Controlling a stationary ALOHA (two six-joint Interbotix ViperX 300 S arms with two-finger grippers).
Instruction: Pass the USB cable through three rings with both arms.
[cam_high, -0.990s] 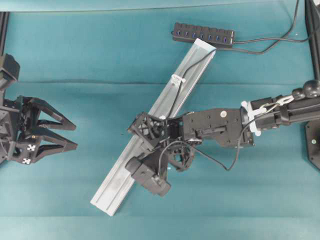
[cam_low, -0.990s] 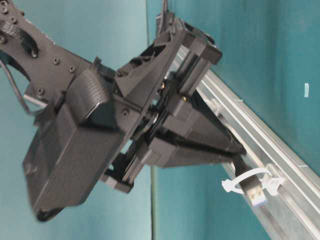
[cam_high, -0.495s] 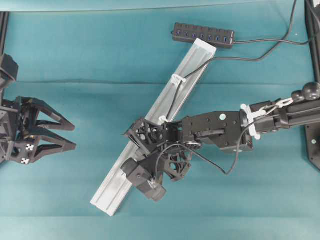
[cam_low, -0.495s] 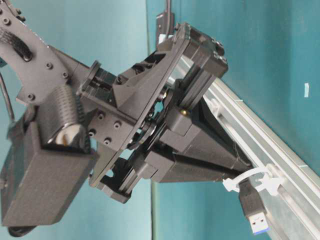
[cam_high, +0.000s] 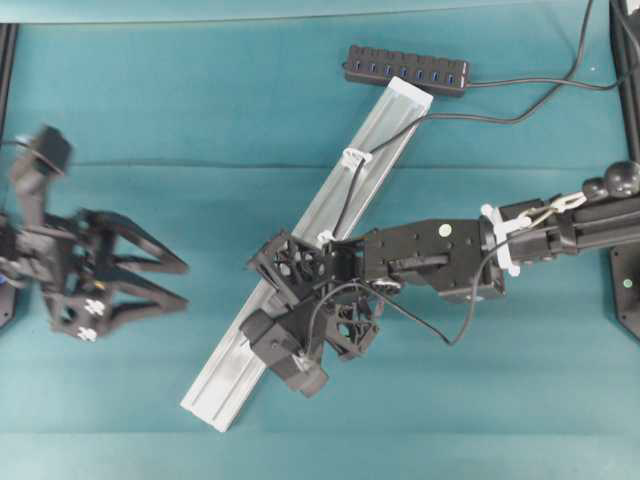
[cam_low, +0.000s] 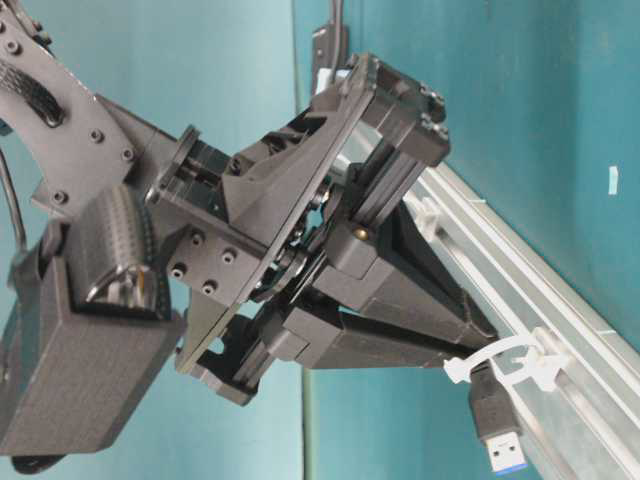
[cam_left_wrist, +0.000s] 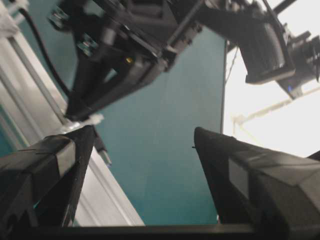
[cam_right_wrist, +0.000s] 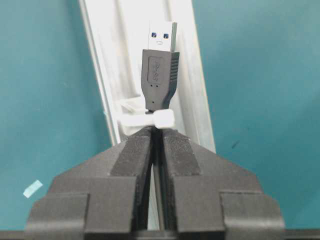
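My right gripper (cam_right_wrist: 157, 131) is shut on the thin black USB cable (cam_high: 345, 200) just behind its plug (cam_right_wrist: 160, 75). The plug sticks out past a white ring (cam_right_wrist: 156, 119) right at the fingertips and hangs down over the silver rail (cam_low: 560, 300). Up the rail, the cable runs through two more rings (cam_high: 355, 157) (cam_high: 325, 238). My left gripper (cam_high: 183, 285) stands open with nothing in it, left of the rail and well short of it. In its wrist view the left gripper (cam_left_wrist: 142, 137) faces the plug (cam_left_wrist: 102, 152).
The black hub (cam_high: 407, 68) with blue sockets lies past the rail's far end, its own lead trailing off right. The rail (cam_high: 225, 375) lies diagonally on the teal cloth. The right arm's camera housing (cam_high: 285, 350) hangs over the rail's lower part.
My left arm has swung right toward the rail, jaws still open. The plug has come further through the ring at my right fingertips and now tilts downward.
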